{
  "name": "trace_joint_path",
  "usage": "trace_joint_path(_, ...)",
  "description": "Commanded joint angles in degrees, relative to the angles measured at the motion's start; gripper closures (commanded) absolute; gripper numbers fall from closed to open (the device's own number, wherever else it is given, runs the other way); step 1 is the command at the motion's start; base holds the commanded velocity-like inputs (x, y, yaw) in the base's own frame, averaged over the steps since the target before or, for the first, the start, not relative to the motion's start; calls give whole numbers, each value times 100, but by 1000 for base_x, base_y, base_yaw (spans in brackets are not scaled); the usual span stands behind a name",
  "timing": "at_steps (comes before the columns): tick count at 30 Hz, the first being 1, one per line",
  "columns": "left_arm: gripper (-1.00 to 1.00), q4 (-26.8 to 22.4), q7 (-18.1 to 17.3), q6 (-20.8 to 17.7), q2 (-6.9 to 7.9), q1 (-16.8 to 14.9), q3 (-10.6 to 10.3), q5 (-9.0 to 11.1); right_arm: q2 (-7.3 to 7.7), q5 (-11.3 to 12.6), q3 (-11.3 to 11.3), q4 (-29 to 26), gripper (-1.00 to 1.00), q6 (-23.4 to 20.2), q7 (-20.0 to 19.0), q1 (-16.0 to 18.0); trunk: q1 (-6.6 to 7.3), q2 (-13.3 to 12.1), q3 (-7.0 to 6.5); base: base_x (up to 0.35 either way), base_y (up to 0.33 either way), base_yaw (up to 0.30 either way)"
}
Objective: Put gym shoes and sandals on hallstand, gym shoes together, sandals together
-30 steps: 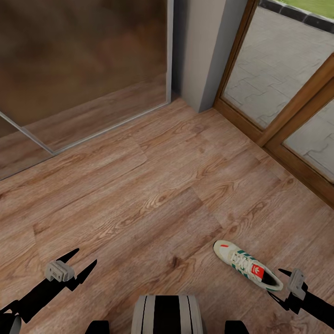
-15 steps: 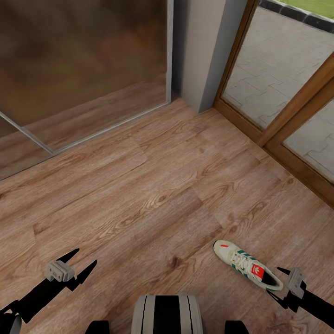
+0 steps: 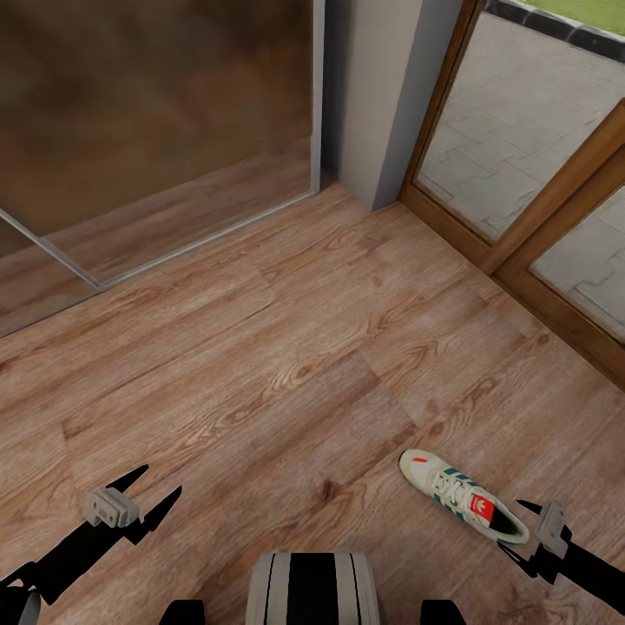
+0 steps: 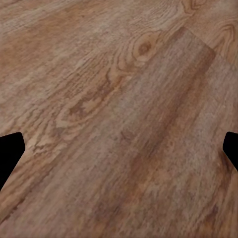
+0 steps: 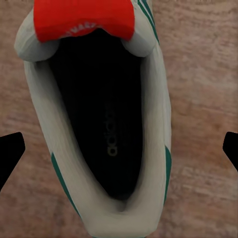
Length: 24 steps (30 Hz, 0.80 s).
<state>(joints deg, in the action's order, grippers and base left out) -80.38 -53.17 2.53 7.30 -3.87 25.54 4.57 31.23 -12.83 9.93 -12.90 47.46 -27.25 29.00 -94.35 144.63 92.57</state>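
- White shoe lies on the floor; your right gripper hangs spread wide at its heel, holding nothing.
- Your left gripper is spread wide too, empty.

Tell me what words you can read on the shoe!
"adidas": pale letters on the insole inside the gym shoe, seen from the right wrist view.
White print on its red-orange tongue label: too blurred to read.
White mark on the tongue in the head view: too small to read.
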Motion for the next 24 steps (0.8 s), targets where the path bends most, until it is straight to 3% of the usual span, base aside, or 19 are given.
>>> trace_joint_path(1, -100, 0, 0, 0, 0, 0, 0, 0, 0, 0, 0, 0, -100, 0, 0, 0, 0, 0, 0, 0, 0, 0)
trace_joint_path(24, -100, 15, 0, 19, 0, 0, 3, 0, -19, -14, 4, -90, -100, -223, -1, -4, 0, 0, 22, 0, 0, 0)
